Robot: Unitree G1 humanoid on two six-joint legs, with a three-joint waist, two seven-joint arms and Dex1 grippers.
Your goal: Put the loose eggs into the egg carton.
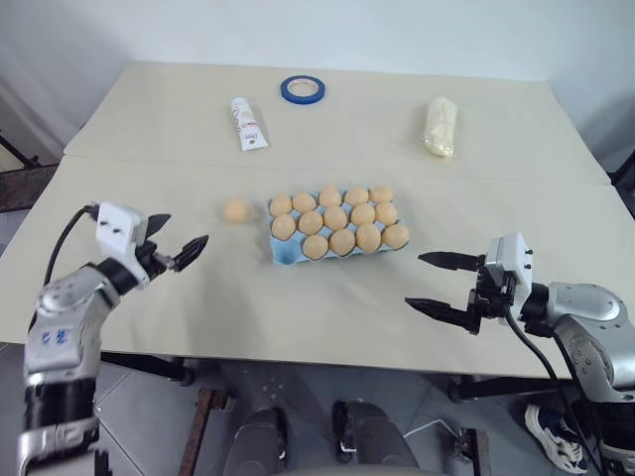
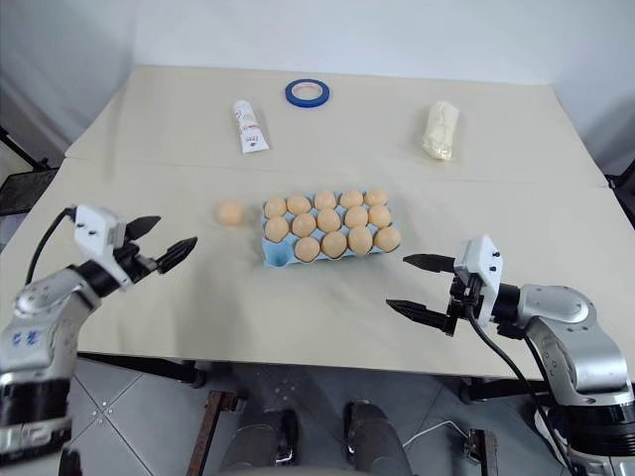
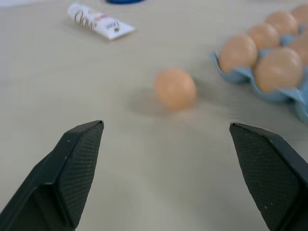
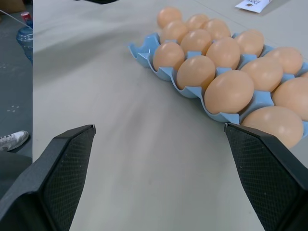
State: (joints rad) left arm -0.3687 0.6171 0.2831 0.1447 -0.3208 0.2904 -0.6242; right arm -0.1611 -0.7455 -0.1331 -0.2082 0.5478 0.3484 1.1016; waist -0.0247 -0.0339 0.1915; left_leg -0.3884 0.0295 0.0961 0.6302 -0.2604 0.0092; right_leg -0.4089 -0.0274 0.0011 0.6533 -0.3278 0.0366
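One loose egg [image 1: 235, 209] on the table [image 1: 327, 317], just beside the left end of the egg carton [image 1: 284, 251] and apart from it, roughly mid-table between the far and near edges. Fourteen eggs [image 1: 342, 241] counted in the carton's cups, one blue cup at its near left corner bare. In the left wrist view, carton cut off at the picture's edge and the loose egg [image 3: 174, 88] soft and blurred, lettering on the white tube [image 3: 100, 22] only partly legible. In the right wrist view, carton [image 4: 144, 53] also cut off, far rows crowded together and hard to count there.

Left gripper [image 1: 177, 244] released, fingers spread wide, hanging near the table's left edge, aimed toward the loose egg and well short of it, nothing between the pads. Right gripper [image 1: 437, 282] likewise spread and empty, over the near right part of the table, near the carton's right end.

Pale beige table made of two boards with a seam running across behind the carton. Toward the far edge: white tube [image 1: 248, 123], blue tape ring [image 1: 303, 89], pale lumpy bag [image 1: 441, 125]. Plain light wall beyond; grey tiled floor below the near edge, a white shoe [image 4: 13, 140] off to the right side and part of a water bottle [image 4: 27, 33] off to the left side
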